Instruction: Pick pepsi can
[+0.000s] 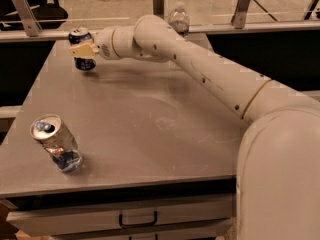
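The pepsi can (80, 35), dark blue with a silver top, is at the far left of the grey table (150, 129). My gripper (83, 50) reaches in from the right and is shut on the can's middle, with a cream finger (82, 48) across its front. The can stands upright and appears to sit just above the table, with a shadow beneath it. My white arm (200, 69) stretches across the table from the lower right.
A silver can with blue at its base (55, 143) stands tilted near the front left edge. A clear plastic water bottle (179, 20) stands at the back behind my arm. A rail with posts (242, 4) runs along the far edge.
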Available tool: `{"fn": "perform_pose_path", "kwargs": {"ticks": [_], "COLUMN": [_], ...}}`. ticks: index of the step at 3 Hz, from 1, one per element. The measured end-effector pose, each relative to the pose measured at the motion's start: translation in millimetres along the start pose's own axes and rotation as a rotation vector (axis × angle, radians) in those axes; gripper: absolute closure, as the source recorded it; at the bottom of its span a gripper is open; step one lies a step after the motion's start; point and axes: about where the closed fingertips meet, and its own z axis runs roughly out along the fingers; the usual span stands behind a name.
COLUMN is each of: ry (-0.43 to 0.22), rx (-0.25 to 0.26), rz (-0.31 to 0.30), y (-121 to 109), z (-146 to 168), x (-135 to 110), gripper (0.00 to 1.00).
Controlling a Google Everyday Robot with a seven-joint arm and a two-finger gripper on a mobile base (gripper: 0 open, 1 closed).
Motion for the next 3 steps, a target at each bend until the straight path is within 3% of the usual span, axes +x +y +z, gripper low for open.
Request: {"fn": "perform_pose_path", "kwargs": {"ticks": [1, 2, 3], "ry": [-0.068, -0.159, -0.203], "rx": [-0.094, -0.216, -0.306], "rz": [-0.034, -0.097, -0.112], "y": [23, 58, 82], "z": [-18, -43, -69], "x": [-23, -50, -66], "gripper": [1.0, 1.0, 1.0]}}
